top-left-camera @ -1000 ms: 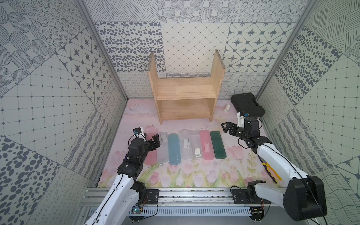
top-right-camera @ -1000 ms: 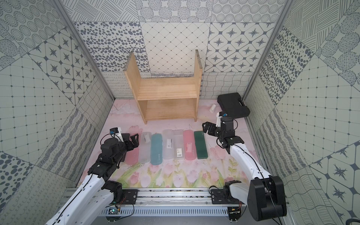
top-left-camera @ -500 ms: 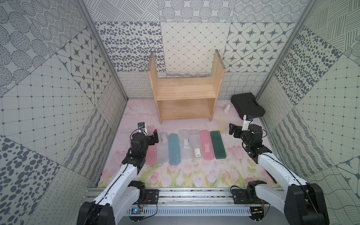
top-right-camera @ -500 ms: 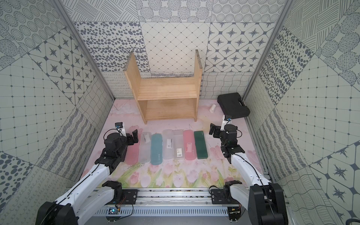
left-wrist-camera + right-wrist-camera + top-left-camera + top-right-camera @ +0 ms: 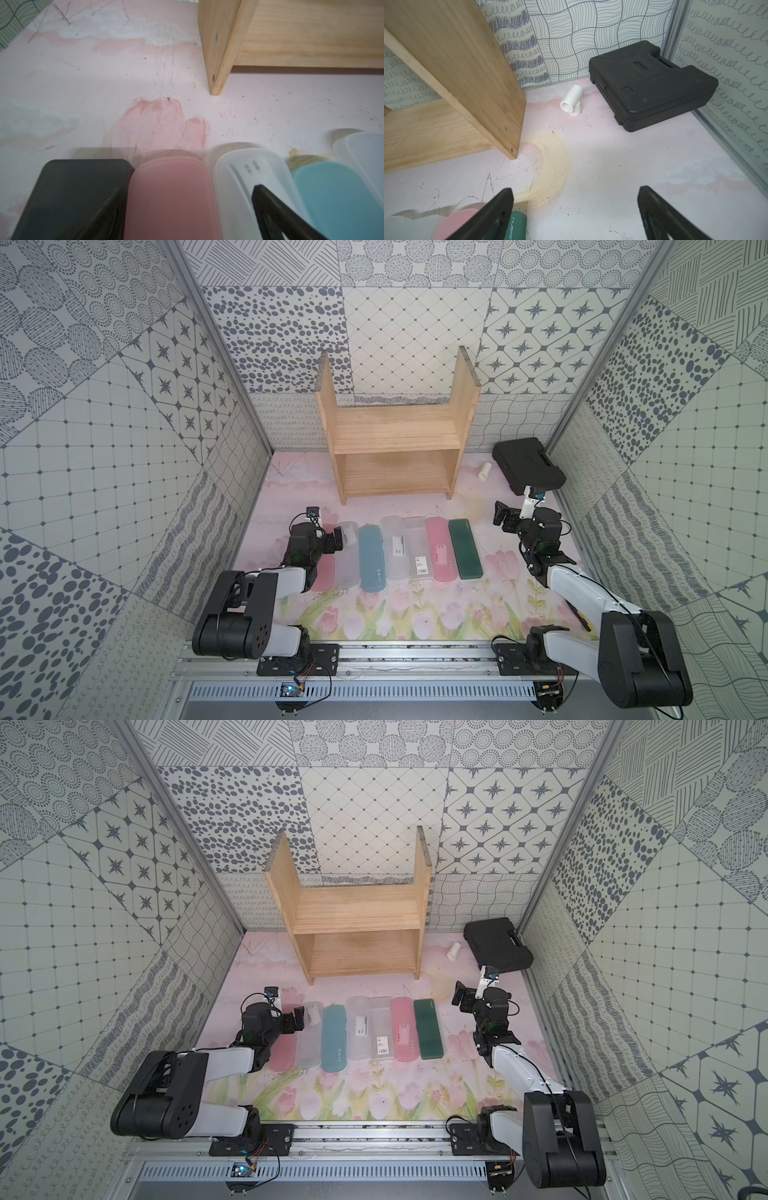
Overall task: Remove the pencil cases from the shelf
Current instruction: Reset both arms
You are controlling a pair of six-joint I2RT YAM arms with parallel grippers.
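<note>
**A:** Where are your claws right now?

**B:** My left claw [image 5: 190, 189] is spread wide and grasps nothing. It hangs over the left end of the row, with one finger above the black case [image 5: 72, 197] and the other above a frosted case [image 5: 245, 182]. The pink case [image 5: 170, 197] lies between them. My right claw [image 5: 575, 190] is released too, over the bare bench [image 5: 612, 155] just right of the dark green case [image 5: 465, 543].

**A:** And the pencil cases [image 5: 417, 549]?

**B:** They lie flat on the bench, side by side in one row. The blue case [image 5: 371, 558] is among the frosted ones. All of them sit in front of the shelf [image 5: 395, 435], apart from it.

**A:** What's farther back?

**B:** To the right of the shelf there's a small white pipe piece [image 5: 484, 471]. Just beyond it, a black tool case [image 5: 528, 464] sits in the corner.
</note>
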